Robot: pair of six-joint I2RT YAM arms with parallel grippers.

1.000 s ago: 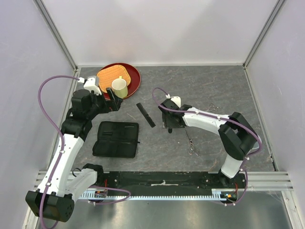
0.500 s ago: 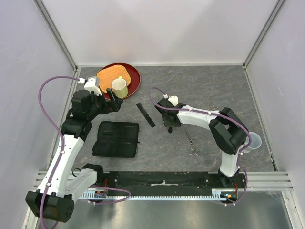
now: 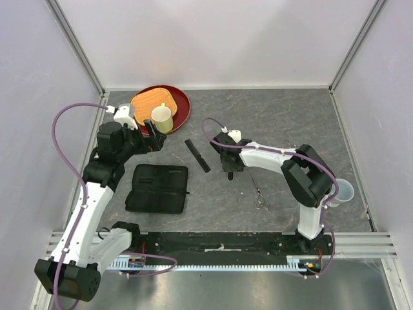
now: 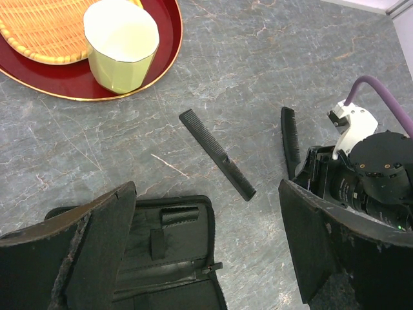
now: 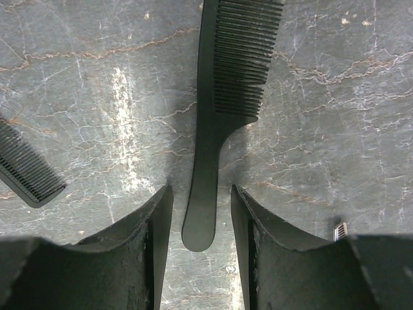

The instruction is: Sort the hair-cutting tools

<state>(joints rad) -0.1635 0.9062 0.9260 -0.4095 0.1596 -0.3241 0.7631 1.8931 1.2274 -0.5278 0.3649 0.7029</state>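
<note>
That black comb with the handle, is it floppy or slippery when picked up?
The handled comb looks thin and flat, so it is probably light and fairly stiff. Lying flat on the table, it shouldn't roll, but its smooth narrow handle might twist in the right tool.

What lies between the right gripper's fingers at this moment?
The fingers of the right gripper stand apart, and the handle of the handled comb lies between them, touching neither. The right wrist view shows it.

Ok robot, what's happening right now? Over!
Right gripper open, straddling the handled comb, not gripping. Left gripper open, empty, above black case. Straight comb lies loose nearby; nothing blocking.
</note>
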